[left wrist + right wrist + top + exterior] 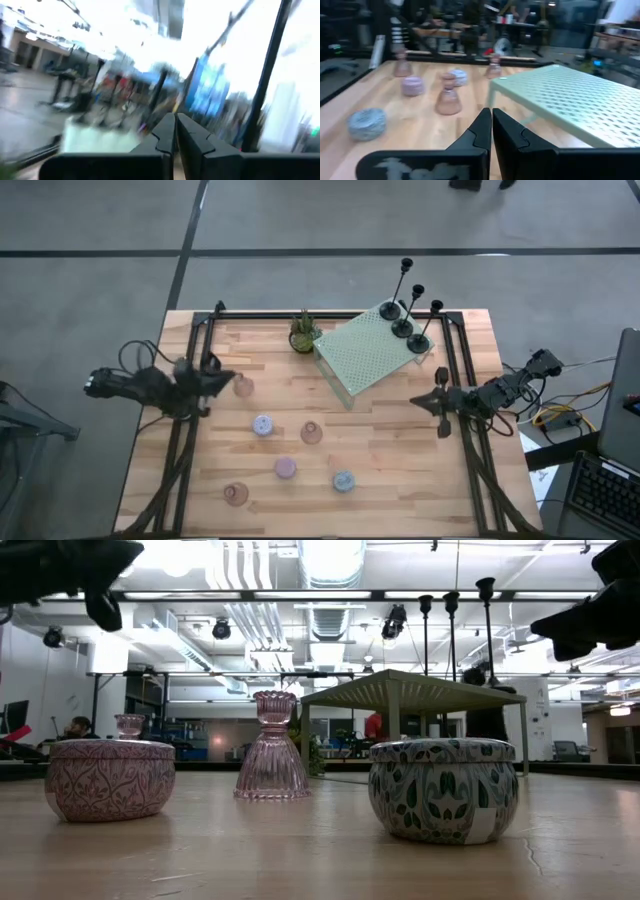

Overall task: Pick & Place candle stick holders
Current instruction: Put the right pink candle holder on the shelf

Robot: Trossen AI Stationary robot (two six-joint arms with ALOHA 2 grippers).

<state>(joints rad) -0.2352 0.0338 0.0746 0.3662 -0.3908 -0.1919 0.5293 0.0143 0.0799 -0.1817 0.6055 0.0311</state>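
Three black candle stick holders stand by their round bases on the far right corner of the pale green platform. Three pinkish glass candle stick holders and three pastel round holders, lilac, pink and blue, stand on the wooden table. My left gripper is shut and empty, raised at the table's left, close to the far-left glass candle stick holder. My right gripper is shut and empty at the table's right, near the platform's near corner; its fingertips meet.
A small potted green plant stands at the far edge, left of the platform. A black frame runs along the table's left, right and far sides. In the low view the pink holder, a glass candle stick holder and the blue holder stand nearest.
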